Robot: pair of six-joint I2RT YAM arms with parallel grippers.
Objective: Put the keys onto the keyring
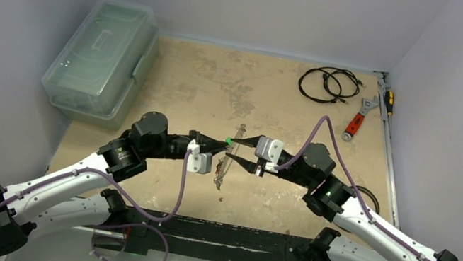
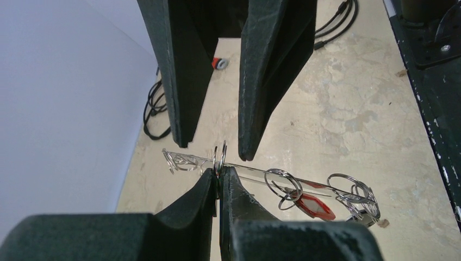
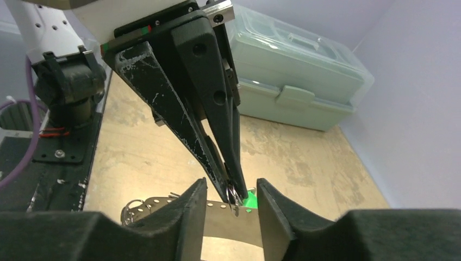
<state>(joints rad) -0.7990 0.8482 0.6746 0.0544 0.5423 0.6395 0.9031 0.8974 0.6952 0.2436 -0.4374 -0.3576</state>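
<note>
Mid-table, w/ left gripper (image 2: 218,171) pinching a small split ring (image 2: 220,155) on the flat silvery oval keyring (image 2: 255,173) and right gripper (image 3: 232,187) spread astride it, we shd keep that ring still & ease the green-tagged key (image 3: 250,200) on.

The worktop (image 1: 221,93) is tan, mottled with paler patches. The keyring (image 2: 255,175) and split ring (image 2: 219,155) are silvery. One key tag (image 2: 312,205) is red and another tag (image 3: 250,202) is bright green. The left hand (image 2: 218,182) and right hand (image 3: 231,198) are black, the left scuffed white. The box (image 1: 101,57) is a pale translucent green. The wrench (image 1: 353,127) has a red handle.
</note>
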